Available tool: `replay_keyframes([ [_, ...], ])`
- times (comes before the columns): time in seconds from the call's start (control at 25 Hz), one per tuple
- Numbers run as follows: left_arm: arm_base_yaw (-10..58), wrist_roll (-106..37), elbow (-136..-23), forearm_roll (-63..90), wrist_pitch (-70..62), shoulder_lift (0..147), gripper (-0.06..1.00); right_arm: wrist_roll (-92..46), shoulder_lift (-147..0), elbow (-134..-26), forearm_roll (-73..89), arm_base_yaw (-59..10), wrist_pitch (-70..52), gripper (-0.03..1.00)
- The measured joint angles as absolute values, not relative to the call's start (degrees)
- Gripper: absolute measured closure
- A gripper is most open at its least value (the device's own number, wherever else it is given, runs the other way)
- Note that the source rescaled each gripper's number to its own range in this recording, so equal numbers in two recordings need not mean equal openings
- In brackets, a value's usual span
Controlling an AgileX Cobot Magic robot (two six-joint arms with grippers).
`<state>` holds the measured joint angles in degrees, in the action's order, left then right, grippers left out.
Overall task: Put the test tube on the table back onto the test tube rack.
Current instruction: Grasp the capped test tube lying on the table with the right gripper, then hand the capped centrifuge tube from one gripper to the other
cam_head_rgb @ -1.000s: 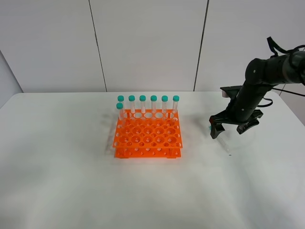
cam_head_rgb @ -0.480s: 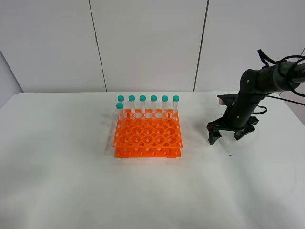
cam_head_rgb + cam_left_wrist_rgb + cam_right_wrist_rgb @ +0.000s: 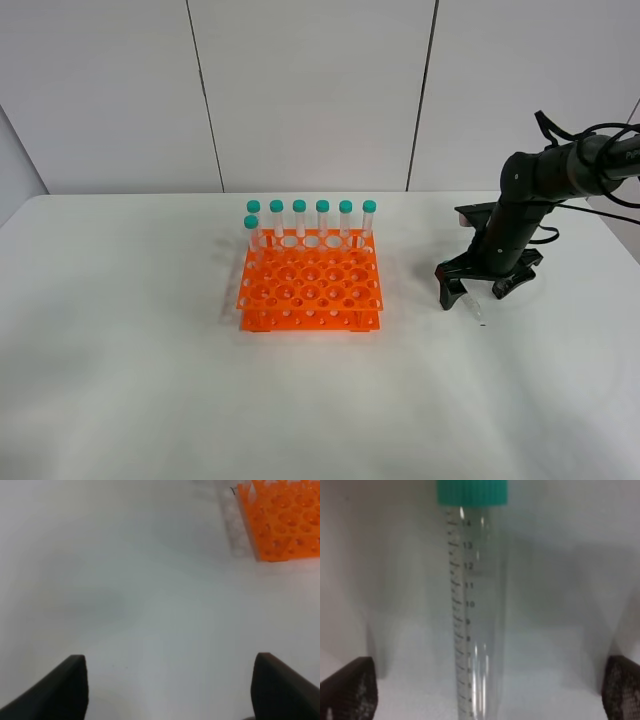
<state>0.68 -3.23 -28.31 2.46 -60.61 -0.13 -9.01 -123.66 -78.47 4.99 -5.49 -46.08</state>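
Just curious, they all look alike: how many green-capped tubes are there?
8. Six tubes stand in the orange rack's back row, a seventh tube in front of the leftmost, and one tube lies on the table under the right end effector. None looks hidden.

The high camera looks down from the front over the whole surface, sharing the orange rack with the low, forward-facing left wrist camera, while the right wrist camera stares closely down at the test tube.
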Motion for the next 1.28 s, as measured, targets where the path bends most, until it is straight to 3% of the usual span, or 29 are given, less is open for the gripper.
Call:
replay_keyframes([
  [0.12, 0.68, -3.23, -28.31, 2.46, -60.61, -0.13, -0.06, -9.01, -123.73, -78.47, 4.99, -5.49, -46.08, 0.0],
  [0.2, 0.68, -3.23, -28.31, 2.46, -60.61, -0.13, -0.06, -9.01, -123.73, -78.47, 4.99, -5.47, -46.08, 0.15],
  [0.28, 0.68, -3.23, -28.31, 2.46, -60.61, -0.13, -0.06, -9.01, -123.73, -78.47, 4.99, -5.47, -46.27, 0.41],
  [0.4, 0.68, -3.23, -28.31, 2.46, -60.61, -0.13, -0.06, -9.26, -123.91, -78.47, 4.99, -5.47, -46.56, 0.97],
  [0.68, 0.68, -3.23, -28.31, 2.46, -60.61, -0.13, -0.06, -10.42, -121.22, -78.68, 4.85, -5.47, -47.43, 0.96],
  [1.0, 0.68, -3.23, -28.31, 2.46, -60.61, -0.13, -0.06, -11.68, -103.17, -78.46, 4.25, -5.47, -53.2, 0.96],
  [1.28, 0.68, -3.23, -28.31, 2.46, -60.61, -0.13, -0.06, -10.44, -84.41, -65.28, 4.13, -5.47, -54.67, 0.96],
])
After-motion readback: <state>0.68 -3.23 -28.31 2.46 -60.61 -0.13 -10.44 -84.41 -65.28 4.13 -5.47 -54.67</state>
